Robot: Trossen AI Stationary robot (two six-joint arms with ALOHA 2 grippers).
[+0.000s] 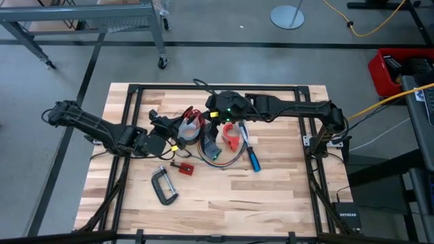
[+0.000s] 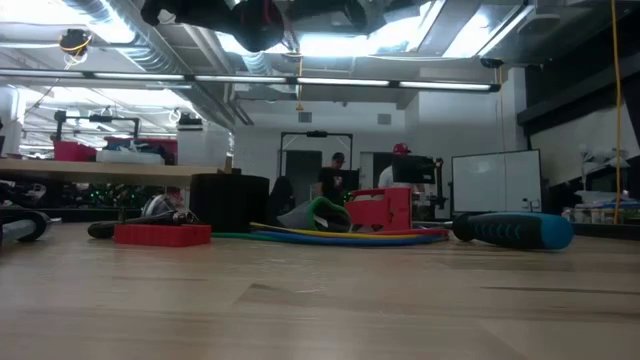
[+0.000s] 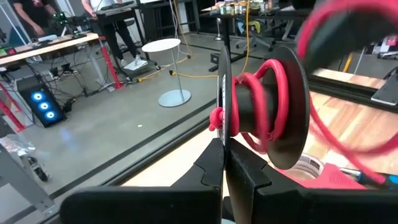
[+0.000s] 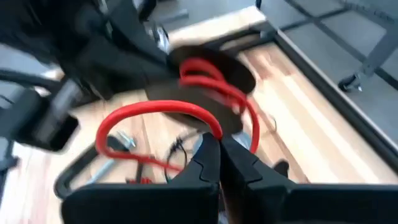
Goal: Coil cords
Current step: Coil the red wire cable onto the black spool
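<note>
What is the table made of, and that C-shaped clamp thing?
The pale striped table looks like wood: joined planks with visible grain and a smooth, faintly shiny finish. The dark C-shaped clamp looks like metal, dull grey-black and rigid, though a painted finish can't be ruled out.

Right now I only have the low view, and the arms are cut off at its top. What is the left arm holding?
Observer: The left gripper has its fingers shut on the flange of a black spool wound with red cord.
Operator: And the right one?
Observer: The right gripper is shut on a loop of that red cord, close to the spool.
Operator: Are they over the table?
Observer: Yes, the high view shows them meeting above the table, beside the multicoloured cord.
</note>
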